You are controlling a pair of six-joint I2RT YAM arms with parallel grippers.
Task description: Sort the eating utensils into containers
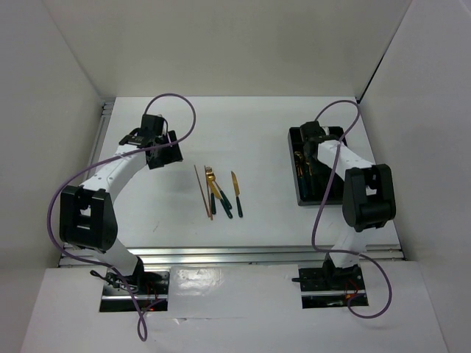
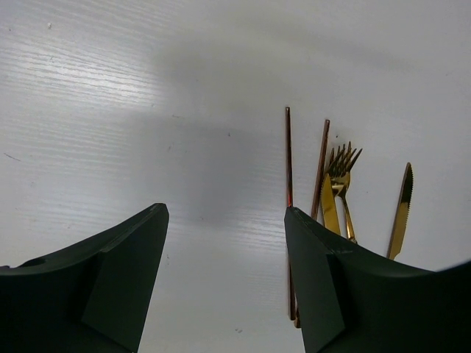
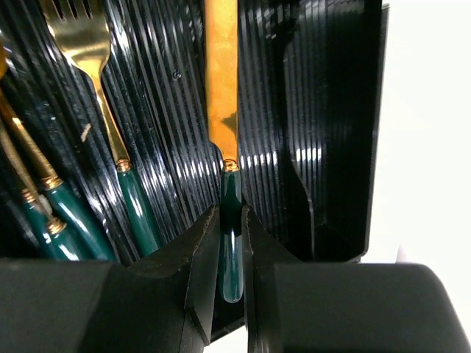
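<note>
A slim knife with a flat gold blade and a dark green handle (image 3: 222, 88) is pinched by its handle between the right fingers (image 3: 210, 243), which are closed tight on it. Its blade points away from the wrist, along a narrow compartment of the black ribbed plastic tray (image 3: 331, 110). Whether the blade rests on the tray floor cannot be told. A raised divider runs just to the right of the blade.

In the compartment to its left lies a gold fork with a dark green handle (image 3: 81, 37). Further left, more green handles with gold collars (image 3: 66, 220) are bunched together. In the top view the tray (image 1: 303, 193) sits on the right side of the white table (image 1: 169, 220), with the right arm reaching over its far half.

Well apart from the tray, near the middle of the table, the unsorted pieces lie close together:
- a pair of thin brown wooden chopsticks (image 1: 202, 191) on the left
- gold forks with green handles (image 1: 211, 180), overlapping, just beside the chopsticks
- a gold-bladed, green-handled knife (image 1: 235, 193) on the right, slightly apart from the forks

The left fingers (image 2: 151, 235) stand wide open with nothing between them, over bare table to the left of this group. In the left wrist view, the chopsticks (image 2: 288, 154), the fork tines (image 2: 342, 165) and the serrated knife (image 2: 402, 206) show past the right-hand finger, which hides the near ends of the forks and knife.
</note>
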